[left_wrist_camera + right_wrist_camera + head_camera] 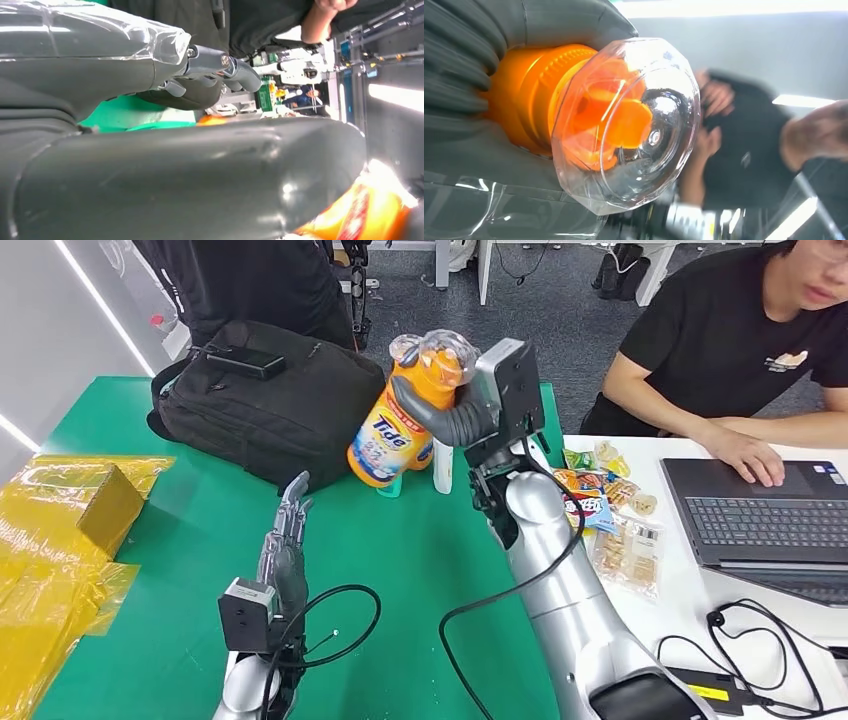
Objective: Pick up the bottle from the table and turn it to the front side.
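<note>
Head view: at upper centre the right hand (455,415) grips the orange bottle (400,430), tilted above the green table (420,580) beside a black bag (270,400). At lower left, the left hand (288,530) lies open, fingers straight.

Left wrist view: the left hand's fingers (220,62) extend, holding nothing.

Right wrist view: the bottle's clear cap (634,125) fills the centre.

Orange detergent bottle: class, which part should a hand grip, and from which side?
Grip the orange detergent bottle at its narrow neck under the clear cap, coming from the robot's right, as the right hand does; the bag crowds its other side.
</note>
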Controlling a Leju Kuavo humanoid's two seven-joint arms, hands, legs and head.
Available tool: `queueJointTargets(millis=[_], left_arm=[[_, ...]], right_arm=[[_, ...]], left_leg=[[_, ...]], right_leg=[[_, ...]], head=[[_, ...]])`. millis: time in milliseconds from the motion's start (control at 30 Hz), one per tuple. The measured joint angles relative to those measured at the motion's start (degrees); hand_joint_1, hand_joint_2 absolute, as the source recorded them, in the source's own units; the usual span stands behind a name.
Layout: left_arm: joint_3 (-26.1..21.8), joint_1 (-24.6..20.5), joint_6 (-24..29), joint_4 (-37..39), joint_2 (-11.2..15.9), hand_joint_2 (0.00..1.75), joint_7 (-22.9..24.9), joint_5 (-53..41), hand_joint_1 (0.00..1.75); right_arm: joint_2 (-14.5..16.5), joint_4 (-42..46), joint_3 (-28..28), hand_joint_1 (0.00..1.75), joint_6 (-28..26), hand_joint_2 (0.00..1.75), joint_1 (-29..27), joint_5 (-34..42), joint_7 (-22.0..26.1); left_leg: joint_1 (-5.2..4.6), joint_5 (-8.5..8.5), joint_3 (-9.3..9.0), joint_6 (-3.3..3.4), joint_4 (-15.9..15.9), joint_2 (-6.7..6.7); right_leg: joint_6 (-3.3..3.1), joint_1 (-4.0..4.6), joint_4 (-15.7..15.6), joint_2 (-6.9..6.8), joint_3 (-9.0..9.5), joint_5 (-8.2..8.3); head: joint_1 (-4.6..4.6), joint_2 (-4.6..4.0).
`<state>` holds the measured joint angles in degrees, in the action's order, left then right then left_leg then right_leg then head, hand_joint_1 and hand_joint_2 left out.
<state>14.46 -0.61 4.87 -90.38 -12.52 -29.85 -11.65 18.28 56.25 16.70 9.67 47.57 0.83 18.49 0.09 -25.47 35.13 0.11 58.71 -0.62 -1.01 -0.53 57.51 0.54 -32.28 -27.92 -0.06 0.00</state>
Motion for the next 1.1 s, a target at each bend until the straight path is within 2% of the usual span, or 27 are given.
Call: queueJointTargets(millis=[100, 367, 467, 600, 700, 833, 967, 1100], left_arm=[[1.64, -0.45, -0.51, 0.00, 0.77, 0.00, -0.03, -0.83, 0.00], [3.38, -0.81, -0.71, 0.00, 1.97, 0.00, -0.23, -1.01, 0.00], [3.84, -1.00, -1.09, 0.00, 2.16, 0.00, -0.63, -0.69, 0.00], [4.68, -2.10, -0.76, 0.23, 1.91, 0.00, -0.78, 1.63, 0.00], [4.80, -2.71, 0.42, 0.51, 1.44, 0.00, -0.68, 4.20, 0.00], [4.80, -2.82, 1.27, 1.40, 1.05, 0.00, -0.59, 6.79, 0.00], [4.80, -2.88, 2.45, 2.94, 0.97, 0.00, -1.00, 7.95, 0.00], [4.80, -3.28, 5.34, 3.92, 0.76, 0.00, -0.96, 8.22, 0.00]], right_arm=[[0.95, -2.58, 2.02, 1.75, 2.77, 1.75, 3.03, 6.42, -0.48], [1.38, -5.86, 4.30, 1.75, 4.34, 1.75, 5.48, 8.83, -0.53], [1.40, -6.47, 5.77, 1.75, 5.84, 1.75, 6.17, 13.20, -1.40], [1.48, -6.84, 12.05, 1.75, 3.90, 1.75, 7.56, 23.94, -3.45], [1.48, -7.33, 18.02, 1.75, 1.73, 1.75, 8.07, 28.93, -3.69], [1.46, -9.23, 23.91, 1.75, 0.83, 1.75, 8.34, 31.13, -3.40], [1.46, -11.77, 26.72, 1.75, 1.12, 1.75, 8.41, 31.73, -3.59], [1.46, -12.75, 29.83, 1.75, -1.19, 1.75, 8.88, 29.65, -4.28]], left_leg=[[0.00, 0.00, 0.00, 0.00, 0.00, -0.01], [0.00, 0.00, 0.03, 0.01, 0.01, -0.03], [0.00, 0.00, 0.04, 0.01, 0.03, -0.04], [0.00, 0.00, 0.04, 0.01, 0.03, -0.02], [0.00, 0.00, 0.04, 0.00, 0.03, -0.03], [0.00, 0.00, 0.04, 0.00, 0.02, -0.03], [0.01, 0.00, 0.04, 0.00, 0.02, -0.02], [0.01, 0.00, 0.05, 0.00, 0.02, -0.02]], right_leg=[[0.00, 0.00, 0.00, -0.01, 0.00, -0.01], [0.01, -0.03, -0.01, -0.04, 0.01, 0.00], [0.02, -0.03, -0.01, -0.05, 0.01, 0.00], [0.01, -0.02, -0.01, -0.02, 0.00, 0.00], [0.01, -0.01, -0.01, -0.03, 0.00, -0.01], [0.00, 0.00, -0.01, -0.03, -0.01, -0.02], [0.00, 0.00, -0.01, -0.03, -0.02, -0.01], [0.00, -0.01, -0.01, -0.04, -0.01, -0.01]], head=[[-0.01, 0.00], [0.00, 0.00], [0.01, 0.00], [-0.01, 0.00], [0.00, 0.00], [0.01, 0.00], [-0.01, 0.00], [0.00, 0.00]])
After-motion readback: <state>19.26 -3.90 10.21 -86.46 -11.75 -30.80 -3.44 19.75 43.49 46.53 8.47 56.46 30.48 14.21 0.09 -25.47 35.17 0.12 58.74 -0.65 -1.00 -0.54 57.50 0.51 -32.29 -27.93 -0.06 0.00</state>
